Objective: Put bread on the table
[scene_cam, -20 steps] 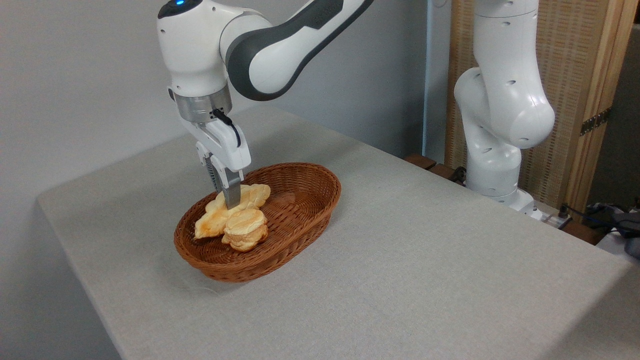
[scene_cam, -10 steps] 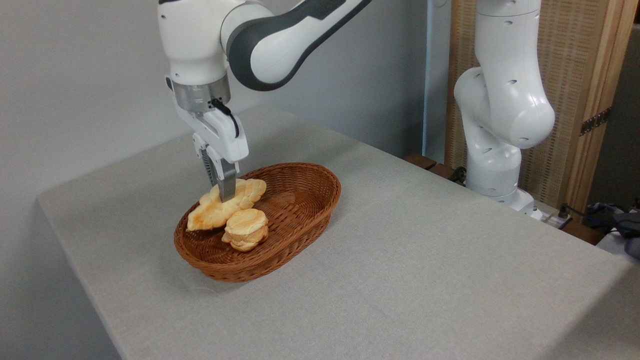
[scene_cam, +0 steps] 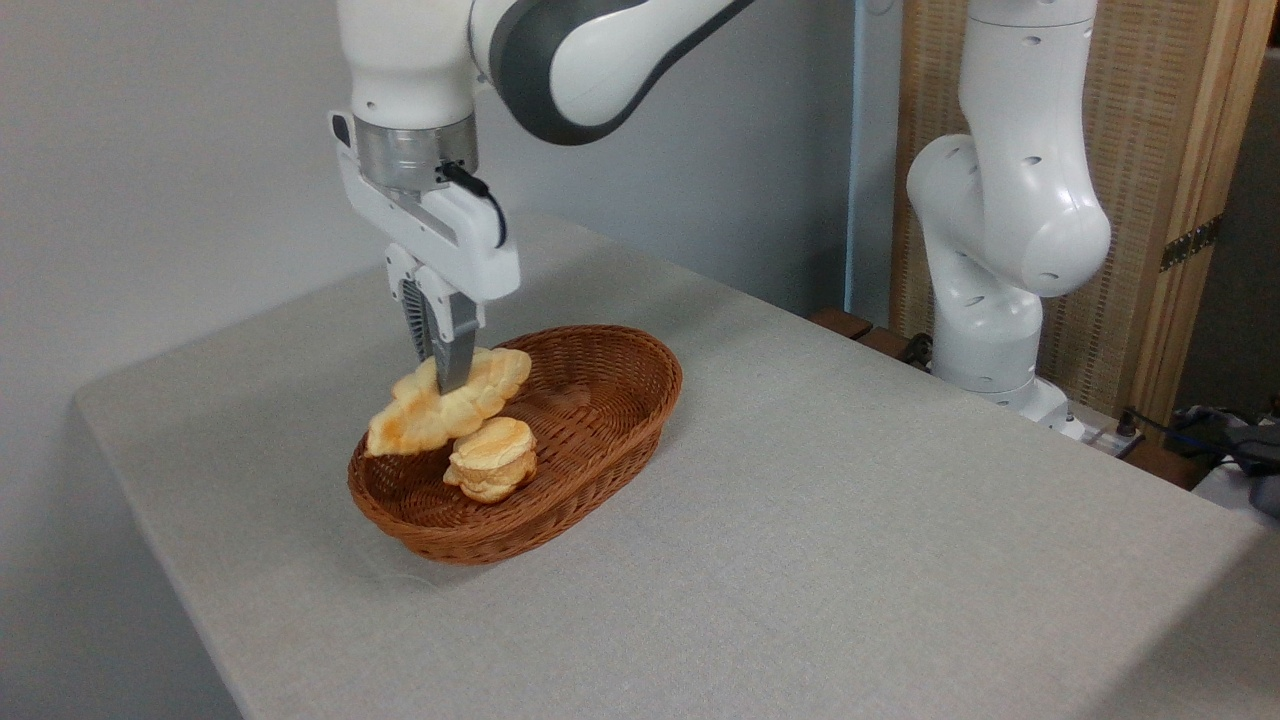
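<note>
Fingers (scene_cam: 447, 378) clamped mid-length on bread (scene_cam: 445, 402), lifted above basket (scene_cam: 600, 440); looks light, stiff, crumbly, tips overhang evenly.

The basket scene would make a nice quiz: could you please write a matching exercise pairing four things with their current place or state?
Things:
1. bread
2. round bun
3. basket
4. gripper

States:
A. resting on the grey table
B. lying inside the basket
C. shut on the pastry
D. lifted, tilted above the basket's left rim

Pairs: 1-D, 2-B, 3-A, 4-C
</note>
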Controlling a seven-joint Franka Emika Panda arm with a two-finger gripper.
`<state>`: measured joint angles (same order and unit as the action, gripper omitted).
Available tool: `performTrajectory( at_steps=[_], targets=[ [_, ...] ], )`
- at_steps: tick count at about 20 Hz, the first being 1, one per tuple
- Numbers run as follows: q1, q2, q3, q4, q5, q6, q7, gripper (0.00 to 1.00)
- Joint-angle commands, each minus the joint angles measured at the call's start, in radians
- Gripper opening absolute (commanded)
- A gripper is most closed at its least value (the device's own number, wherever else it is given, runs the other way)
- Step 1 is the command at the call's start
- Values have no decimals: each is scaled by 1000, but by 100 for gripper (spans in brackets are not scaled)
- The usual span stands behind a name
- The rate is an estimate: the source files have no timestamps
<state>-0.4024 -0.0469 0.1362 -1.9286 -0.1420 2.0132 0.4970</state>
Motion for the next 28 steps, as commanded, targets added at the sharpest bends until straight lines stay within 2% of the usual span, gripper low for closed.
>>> performTrajectory(
  at_steps=[1, 2, 7, 9, 15, 17, 19, 21, 22, 23, 28],
  targets=[
    [-6, -51, 69, -3, 39, -74, 3, 15],
    [-6, -59, 95, -3, 54, -89, 8, 16],
    [-6, -68, 166, -4, 61, -94, 71, 15],
    [-6, -76, 197, -4, 84, -96, 98, 15],
    [-6, -74, 289, -6, 93, -140, 265, 16],
    [-4, -71, 309, -6, 93, -142, 305, 20],
    [-4, -70, 316, -7, 93, -142, 310, 35],
    [-4, -64, 318, -7, 93, -140, 310, 66],
    [-4, -59, 319, -7, 93, -140, 310, 95],
    [-4, -59, 319, -7, 93, -140, 310, 100],
    [-9, -42, 318, -9, 93, -137, 308, 100]
  ],
)
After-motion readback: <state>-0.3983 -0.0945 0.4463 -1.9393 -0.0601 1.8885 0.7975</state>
